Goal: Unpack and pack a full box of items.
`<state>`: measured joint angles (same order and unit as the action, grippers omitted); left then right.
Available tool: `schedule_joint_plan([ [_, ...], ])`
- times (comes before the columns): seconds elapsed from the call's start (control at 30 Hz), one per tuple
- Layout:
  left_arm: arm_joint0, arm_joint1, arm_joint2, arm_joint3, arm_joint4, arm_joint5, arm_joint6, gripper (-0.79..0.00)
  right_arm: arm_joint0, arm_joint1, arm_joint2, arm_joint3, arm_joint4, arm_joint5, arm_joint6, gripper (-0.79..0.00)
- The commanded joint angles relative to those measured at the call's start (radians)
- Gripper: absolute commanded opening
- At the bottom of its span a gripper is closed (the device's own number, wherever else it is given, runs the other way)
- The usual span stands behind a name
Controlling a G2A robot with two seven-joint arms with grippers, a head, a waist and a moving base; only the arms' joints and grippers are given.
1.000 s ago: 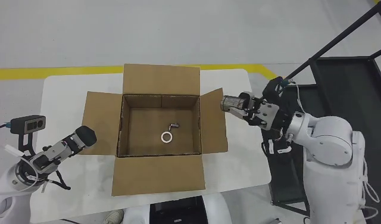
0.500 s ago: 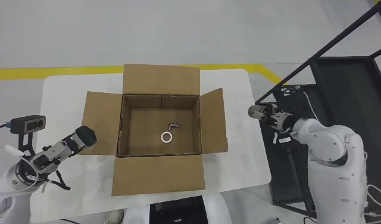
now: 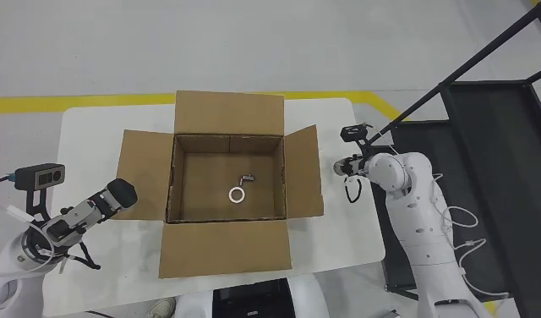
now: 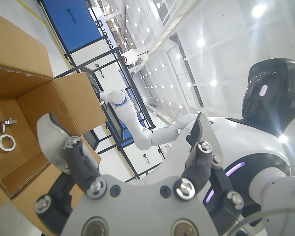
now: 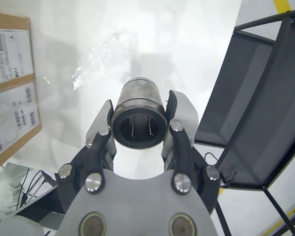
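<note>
From above, the open box [image 3: 228,183] sits mid-worktop [image 3: 338,233] with a ring [image 3: 236,194] and a small bracket [image 3: 247,179] on its floor. The right claw [image 3: 341,167] hangs beyond its right flap. The left claw [image 4: 124,124] gapes wide and empty beside the box. The right claw pinches a steel bearing [image 5: 139,92] by one end. Smooth and round, it could slip and roll off the worktop edge.

A white table [image 3: 93,123] with rounded corners carries a single open cardboard box [image 3: 179,183], set about at its middle. The box stands directly on the tabletop, and its four flaps [image 3: 224,249] spread outward toward 12, 3, 6 and 9 o'clock. Bare white tabletop shows as strips at 3 and 9 o'clock. The 6 o'clock flap lies near the table's front edge. Paper labels [image 5: 9,57] cover the outer face of the 3 o'clock flap.
</note>
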<state>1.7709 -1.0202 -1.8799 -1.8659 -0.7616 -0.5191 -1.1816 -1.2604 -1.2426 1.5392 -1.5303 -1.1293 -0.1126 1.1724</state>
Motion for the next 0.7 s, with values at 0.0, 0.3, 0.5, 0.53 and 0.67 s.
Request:
schedule_joint_plan([
  [0.0,0.000,0.000,0.000,0.000,0.000,0.000,0.000,0.000,0.022,0.000,-0.014,0.031,-0.017,0.018,0.003,-0.785],
  [0.3,0.000,0.000,0.000,0.000,0.000,0.000,0.000,0.000,0.057,0.002,-0.032,0.068,-0.016,0.065,-0.010,-0.785],
  [0.5,0.000,0.000,0.000,0.000,0.000,0.000,0.000,0.000,0.046,0.009,-0.020,0.050,-0.045,0.095,0.011,-0.785],
  [0.53,0.000,0.000,0.000,0.000,0.000,0.000,0.000,0.000,0.046,0.010,-0.019,0.056,-0.048,0.100,0.017,-0.785],
  [0.67,0.000,0.000,0.000,0.000,0.000,0.000,0.000,0.000,0.060,0.011,-0.029,0.090,-0.041,0.098,0.020,-0.785],
])
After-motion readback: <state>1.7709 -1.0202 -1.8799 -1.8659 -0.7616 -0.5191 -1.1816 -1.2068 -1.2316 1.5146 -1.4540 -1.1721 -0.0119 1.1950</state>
